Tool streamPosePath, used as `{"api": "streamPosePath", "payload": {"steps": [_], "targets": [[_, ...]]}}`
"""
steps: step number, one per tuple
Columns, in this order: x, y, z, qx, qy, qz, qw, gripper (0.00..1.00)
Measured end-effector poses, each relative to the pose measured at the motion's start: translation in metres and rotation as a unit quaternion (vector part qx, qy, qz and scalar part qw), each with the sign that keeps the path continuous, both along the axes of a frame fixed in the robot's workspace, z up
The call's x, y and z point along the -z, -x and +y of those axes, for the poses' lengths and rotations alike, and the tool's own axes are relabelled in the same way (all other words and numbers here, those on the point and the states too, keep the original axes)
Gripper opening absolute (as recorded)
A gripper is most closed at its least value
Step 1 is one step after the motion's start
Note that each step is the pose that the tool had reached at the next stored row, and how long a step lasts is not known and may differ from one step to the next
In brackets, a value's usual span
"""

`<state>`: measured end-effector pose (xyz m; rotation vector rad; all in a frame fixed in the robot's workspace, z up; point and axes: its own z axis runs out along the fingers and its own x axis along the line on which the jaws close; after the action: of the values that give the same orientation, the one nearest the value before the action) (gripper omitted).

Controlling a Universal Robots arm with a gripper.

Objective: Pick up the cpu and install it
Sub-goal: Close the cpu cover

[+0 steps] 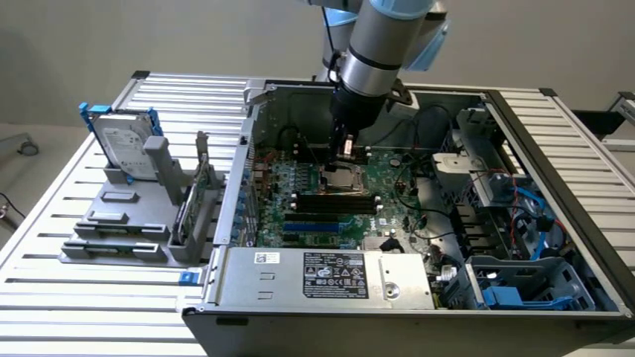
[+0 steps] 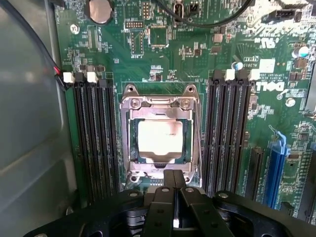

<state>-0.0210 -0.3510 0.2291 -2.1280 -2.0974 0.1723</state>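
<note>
In the exterior view, the power supply (image 1: 328,275) sits at lower centre of the open computer case (image 1: 397,335), with the black memory slots (image 1: 335,202) behind it. Just beyond them, mid-frame, the cpu (image 2: 160,138) lies flat inside its socket frame (image 2: 126,106). The gripper (image 1: 346,152) hangs directly above it, jaws pressed together and holding nothing. A hard drive (image 1: 127,141) stands at upper left.

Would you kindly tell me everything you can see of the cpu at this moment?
The cpu is a small, flat square chip with a plain silvery-grey metal top and a thin dark green rim. It lies level in its socket on the green motherboard, enclosed by a silver metal frame, with black memory slots on either side. The shut gripper is near the frame's edge and does not hold it.
</note>
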Motion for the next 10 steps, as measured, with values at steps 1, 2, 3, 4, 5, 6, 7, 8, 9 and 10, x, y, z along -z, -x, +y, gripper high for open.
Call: {"api": "streamPosePath", "payload": {"steps": [1, 2, 3, 4, 5, 6, 7, 8, 9, 10], "targets": [[0.0005, 0.0010, 0.0000, 0.000, -0.0009, 0.0000, 1.0000, 0.11], [0.0009, 0.0018, 0.0000, 0.000, -0.0020, 0.0004, 1.0000, 0.11], [0.0011, 0.0022, 0.0000, 0.000, -0.0031, 0.0013, 1.0000, 0.11], [0.0013, 0.0027, 0.0001, 0.000, -0.0044, 0.0022, 1.0000, 0.11], [0.0015, 0.0031, 0.0001, 0.000, -0.0056, 0.0031, 1.0000, 0.11], [0.0018, 0.0035, 0.0002, 0.000, -0.0068, 0.0039, 1.0000, 0.11], [0.0021, 0.0040, 0.0003, 0.000, -0.0078, 0.0048, 1.0000, 0.11], [0.0023, 0.0044, 0.0003, 0.000, -0.0087, 0.0056, 0.9999, 0.11], [0.0026, 0.0049, 0.0004, 0.000, -0.0095, 0.0063, 0.9999, 0.11], [0.0030, 0.0052, 0.0004, 0.000, -0.0103, 0.0069, 0.9999, 0.11]]}}
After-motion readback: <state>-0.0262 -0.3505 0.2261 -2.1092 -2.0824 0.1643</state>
